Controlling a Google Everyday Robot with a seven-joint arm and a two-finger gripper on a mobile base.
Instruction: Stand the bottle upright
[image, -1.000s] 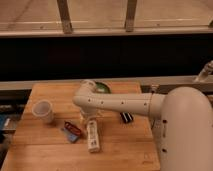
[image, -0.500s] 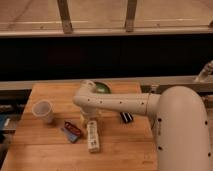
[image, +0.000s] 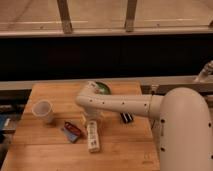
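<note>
The slim cream-white bottle lies on its side on the wooden table, its length running towards the front edge. My white arm reaches in from the right, bends at an elbow near the green bowl, and comes down to the gripper. The gripper sits just above the far end of the bottle. Whether it touches the bottle does not show.
A white cup stands upright at the left. A red and blue packet lies left of the bottle. A black rectangular bar lies to the right, under my arm. A dark rail runs behind the table.
</note>
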